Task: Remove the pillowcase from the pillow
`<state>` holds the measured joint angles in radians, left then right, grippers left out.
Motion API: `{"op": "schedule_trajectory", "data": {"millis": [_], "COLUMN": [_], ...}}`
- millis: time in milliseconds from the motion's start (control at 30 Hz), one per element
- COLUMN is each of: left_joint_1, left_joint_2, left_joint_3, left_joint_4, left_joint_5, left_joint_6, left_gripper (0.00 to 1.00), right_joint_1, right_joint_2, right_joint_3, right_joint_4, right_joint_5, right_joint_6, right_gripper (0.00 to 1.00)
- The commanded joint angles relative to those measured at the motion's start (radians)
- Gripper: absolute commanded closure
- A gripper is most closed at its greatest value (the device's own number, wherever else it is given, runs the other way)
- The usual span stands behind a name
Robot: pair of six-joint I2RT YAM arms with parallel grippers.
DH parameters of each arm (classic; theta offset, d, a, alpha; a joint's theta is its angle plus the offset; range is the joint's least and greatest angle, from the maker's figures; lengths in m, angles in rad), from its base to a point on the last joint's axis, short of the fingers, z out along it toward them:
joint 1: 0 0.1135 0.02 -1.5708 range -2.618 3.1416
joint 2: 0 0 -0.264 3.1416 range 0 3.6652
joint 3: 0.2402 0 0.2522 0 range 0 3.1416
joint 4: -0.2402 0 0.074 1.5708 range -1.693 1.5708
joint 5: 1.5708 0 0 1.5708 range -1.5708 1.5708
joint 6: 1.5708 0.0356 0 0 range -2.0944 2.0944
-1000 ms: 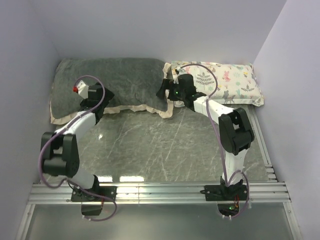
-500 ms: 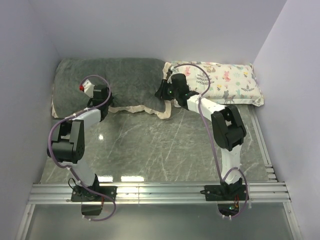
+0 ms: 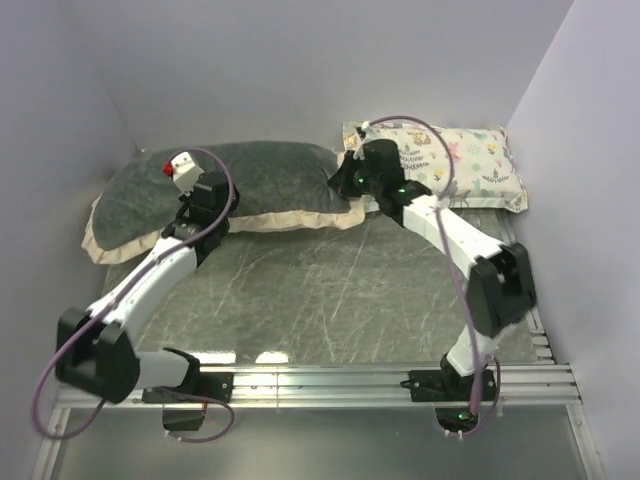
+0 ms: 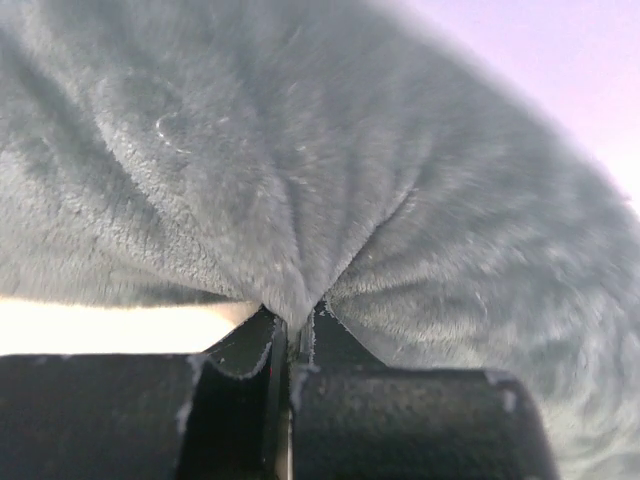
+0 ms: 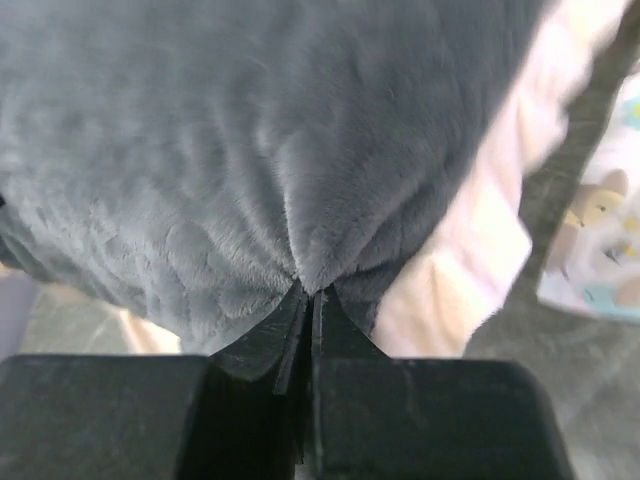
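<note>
The dark grey plush pillowcase [image 3: 260, 180] with its cream frill [image 3: 110, 245] is raised off the table at the back left. My left gripper [image 3: 207, 196] is shut on a pinch of its grey plush [image 4: 300, 300] near the middle. My right gripper [image 3: 350, 180] is shut on another pinch of grey plush [image 5: 310, 270] at the right end, beside the cream frill [image 5: 480, 250]. The pillow is hidden inside the pillowcase.
A small animal-and-plant print pillow [image 3: 470, 165] lies at the back right, just behind the right arm. The marble-look tabletop [image 3: 330, 290] stretches in front. Walls close in on the left, back and right. A metal rail [image 3: 320, 380] runs along the near edge.
Both grippers have shut on the pillowcase's plush and lifted it off the table. The case now bulges up and has come nearer, and both arms have stretched upward.
</note>
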<state>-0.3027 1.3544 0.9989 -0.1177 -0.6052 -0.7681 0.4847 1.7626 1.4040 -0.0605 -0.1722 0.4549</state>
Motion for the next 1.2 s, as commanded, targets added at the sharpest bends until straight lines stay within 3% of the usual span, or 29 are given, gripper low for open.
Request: {"op": "schedule_trajectory", "data": {"millis": [0,100,200,300,433,633,733,767,867,1000,1167], "left_joint_1": [-0.156,-0.246,-0.243,-0.185,-0.073,-0.024,-0.004,0.0,0.008,0.011,0.014], "left_joint_2": [-0.182,-0.218,-0.082,0.14,0.401,0.649,0.661,0.655,0.655,0.678,0.69], "left_joint_3": [0.095,0.246,0.439,0.653,0.88,1.006,0.933,0.908,0.857,0.853,0.834], "left_joint_4": [-0.074,-0.192,-0.292,-0.399,-0.471,-0.516,-0.459,-0.444,-0.415,-0.422,-0.404], "left_joint_5": [-0.241,-0.279,-0.274,-0.187,0.077,0.249,0.323,0.358,0.38,0.386,0.403], "left_joint_6": [0.104,0.147,0.171,0.175,0.148,0.158,0.126,0.116,0.099,0.095,0.093], "left_gripper": [0.99,0.99,0.99,1.0,1.0,1.0,1.0,1.0,1.0,1.0,1.0], "right_joint_1": [0.035,0.058,0.057,0.028,-0.023,-0.055,-0.077,-0.081,-0.078,-0.072,-0.006], "right_joint_2": [-0.248,-0.38,-0.39,-0.286,-0.054,0.152,0.13,0.115,0.02,-0.145,-0.406], "right_joint_3": [-0.016,0.007,0.088,0.17,0.24,0.316,0.317,0.317,0.319,0.242,-0.07], "right_joint_4": [-0.05,-0.136,-0.223,-0.295,-0.334,-0.388,-0.38,-0.375,-0.374,-0.32,-0.08], "right_joint_5": [0.008,0.046,0.114,0.165,0.134,0.134,0.134,0.14,0.192,0.284,0.368], "right_joint_6": [-0.045,-0.05,-0.05,-0.05,-0.021,-0.004,0.014,0.016,0.007,0.008,0.005], "right_gripper": [1.0,1.0,1.0,1.0,1.0,0.98,0.74,0.58,0.32,0.18,0.11]}}
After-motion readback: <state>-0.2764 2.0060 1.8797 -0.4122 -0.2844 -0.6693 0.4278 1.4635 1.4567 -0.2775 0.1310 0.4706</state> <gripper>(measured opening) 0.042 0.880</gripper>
